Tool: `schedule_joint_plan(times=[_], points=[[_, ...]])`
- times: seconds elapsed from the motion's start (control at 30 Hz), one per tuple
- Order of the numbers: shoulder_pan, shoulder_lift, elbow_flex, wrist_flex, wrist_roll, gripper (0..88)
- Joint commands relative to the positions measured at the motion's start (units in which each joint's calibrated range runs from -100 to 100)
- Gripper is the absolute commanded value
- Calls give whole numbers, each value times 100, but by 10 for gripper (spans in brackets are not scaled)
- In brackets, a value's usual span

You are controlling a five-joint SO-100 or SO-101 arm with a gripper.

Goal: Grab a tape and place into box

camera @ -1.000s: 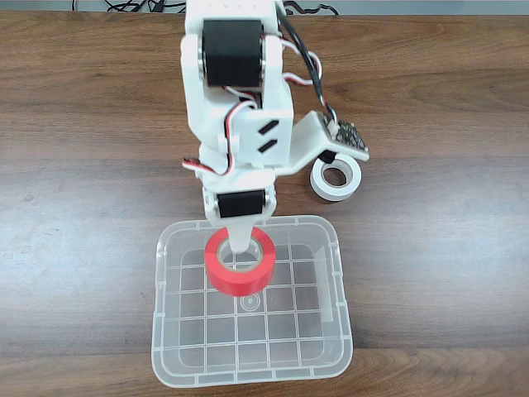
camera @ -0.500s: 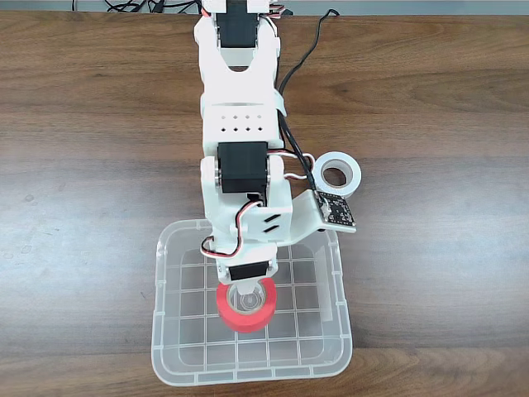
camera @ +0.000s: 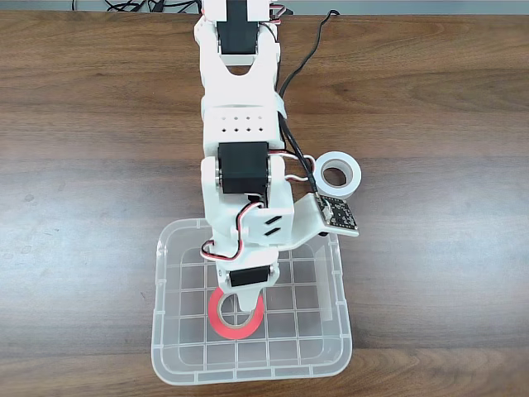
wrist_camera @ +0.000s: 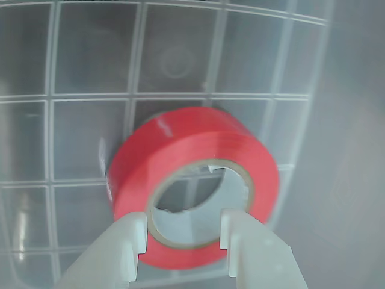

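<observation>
1. Your arm is stretched from the top edge of the fixed view straight down the middle of the wooden table, with its wrist end over the box.
2. The gripper is pointing down into the box, right over the red tape. In the fixed view the gripper body covers the top of the roll, so you only see the lower part of the red ring.
3. The wrist view gives you the better look: the tape sits inside the box on the grid-patterned bottom, red outer band up and the beige core visible around the hole.
4. The gripper has its two white fingers coming in from the bottom edge of the wrist view, spread a bit apart. They straddle the near side of the roll, and the tips overlap the near wall of the ring from this angle.
5. Honestly you can't tell whether the fingers are actually pinching the roll's wall or are just parked over it with the tape already loose. The jaws are only partly open, that much is clear.
6. There's a white tape roll lying flat on the table just outside the box's top right corner in the fixed view, near the little circuit board hanging off the arm's side.
</observation>
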Motion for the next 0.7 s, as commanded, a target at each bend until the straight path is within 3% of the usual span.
schedule_joint_plan(times=[0.0, 0.33, 0.4, 0.5, 0.67], points=[[56, -329, -918, 130, -15, 126], [-69, -329, -3195, 1851, -25, 113], [-142, -329, -3756, 2356, -99, 77], [-105, -466, -3931, 2364, -152, 27], [-142, -1519, -3248, 2364, -136, 23]])
